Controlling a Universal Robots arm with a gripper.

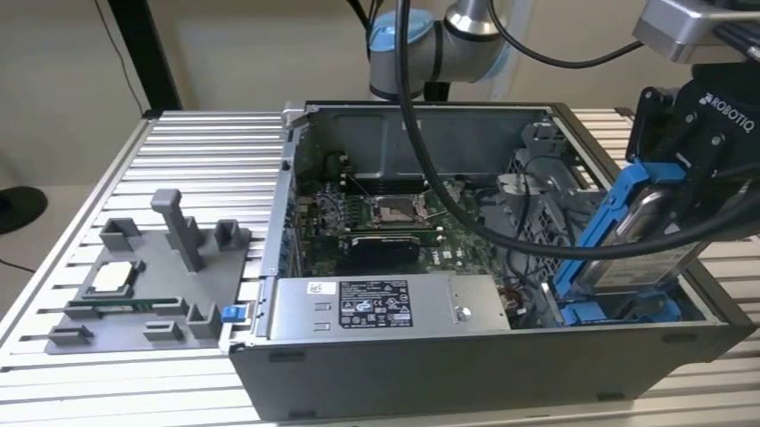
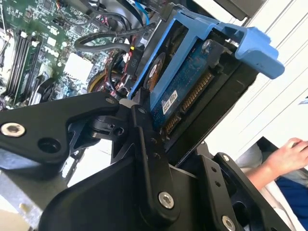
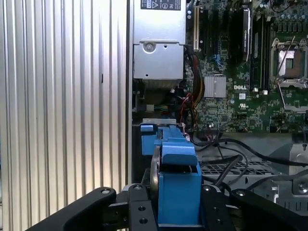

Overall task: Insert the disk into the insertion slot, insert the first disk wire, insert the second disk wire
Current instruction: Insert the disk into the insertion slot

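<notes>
My gripper (image 1: 667, 182) is shut on the disk (image 1: 650, 233), a silver drive clipped in a bright blue carrier frame. I hold it steeply tilted at the case's corner on the exterior view's right. Its lower end dips into the insertion slot (image 1: 618, 313), a grey bay with blue tabs, and its upper end stands well above the case rim. In the second wrist view a black finger (image 2: 144, 139) presses on the disk (image 2: 185, 91), whose circuit board and connector face the camera. In the first wrist view the gripper (image 3: 175, 209) clamps the blue carrier (image 3: 178, 178) from both sides.
The open computer case (image 1: 475, 365) lies on a ribbed metal table (image 1: 202, 151). Inside are a grey power-supply box (image 1: 380, 307), the motherboard with its CPU socket (image 1: 392, 209) and black cables (image 1: 475, 218). A grey fixture (image 1: 142, 285) is beside the case. A person's hand (image 2: 288, 149) is nearby.
</notes>
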